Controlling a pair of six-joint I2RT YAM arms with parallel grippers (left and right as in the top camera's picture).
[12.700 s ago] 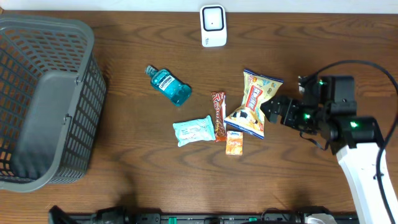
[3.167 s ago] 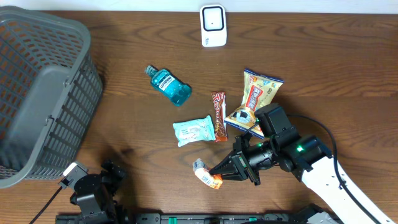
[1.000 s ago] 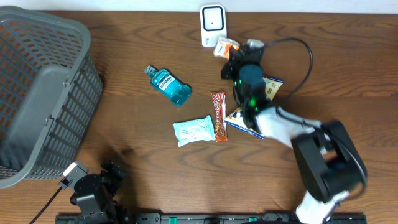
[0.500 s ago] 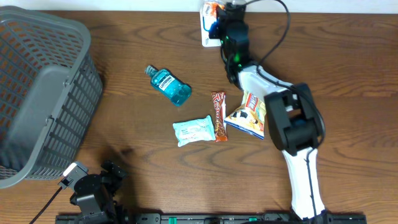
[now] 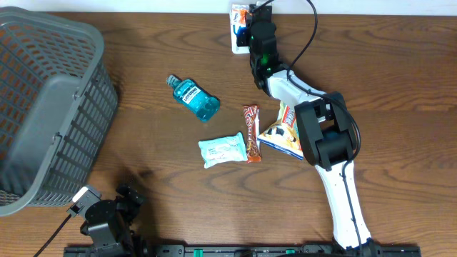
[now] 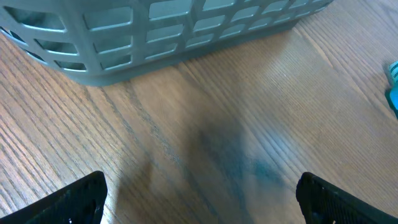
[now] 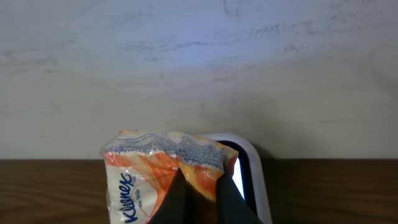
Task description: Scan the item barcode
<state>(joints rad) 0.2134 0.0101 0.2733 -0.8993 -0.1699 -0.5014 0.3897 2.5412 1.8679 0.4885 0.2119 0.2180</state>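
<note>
Wood table (image 5: 157, 157); right tool (image 7: 200, 186) pinching tissue pack (image 7: 140, 174) before white scanner (image 7: 250, 167)

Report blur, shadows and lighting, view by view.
Overhead: sharp, evenly lit, one faint shadow on the table. Left wrist: soft dark shadow smudged across the wood, basket crisp. Right wrist: tissue pack close and slightly soft, wall softly lit.

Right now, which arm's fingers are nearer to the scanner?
Right. Its fingers hold the tissues just in front of the scanner; the left fingers are far off, near the basket.
</note>
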